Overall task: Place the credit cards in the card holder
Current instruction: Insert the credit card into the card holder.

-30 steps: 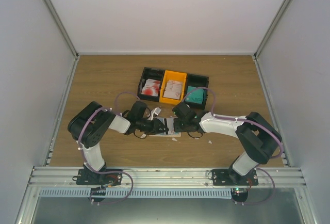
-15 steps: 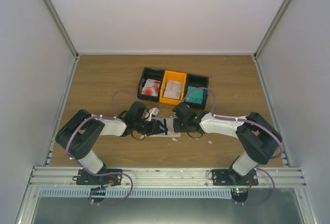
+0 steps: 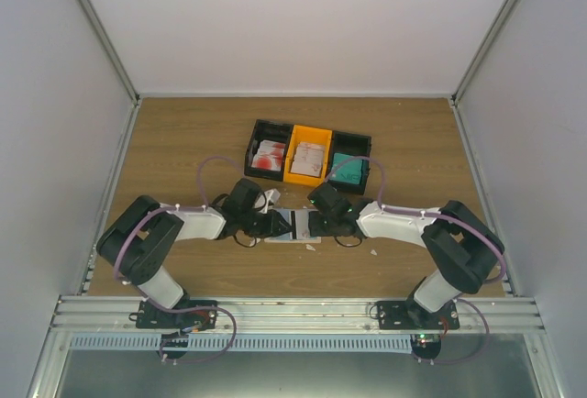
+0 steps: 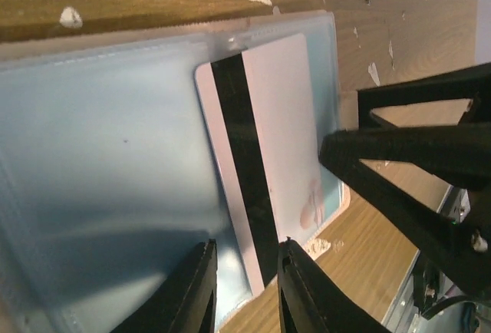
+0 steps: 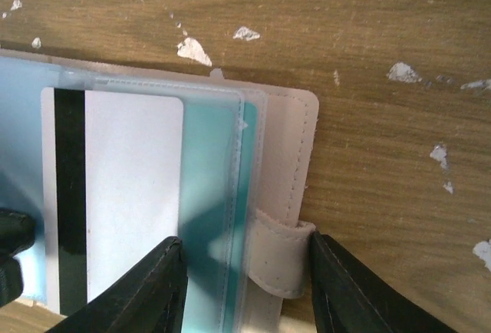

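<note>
Tabletop (image 3: 183, 141) ctr: card holder (image 5: 291, 141) open, credit card (image 4: 284, 118) now part-pocketed; left gripper (image 4: 245, 272) backed off, unclenched; right gripper (image 5: 244, 260) splayed, empty. Needs push.

Crowded centre, free wood to the sides

In the overhead view the left gripper (image 3: 284, 226) and right gripper (image 3: 314, 225) sit nose to nose over the wallet (image 3: 298, 230) mid-frame, with only a small gap between them. A row of bins (image 3: 307, 152) blocks just above. The table (image 3: 183, 141) shows free wood at upper left, upper right and lower centre.
</note>
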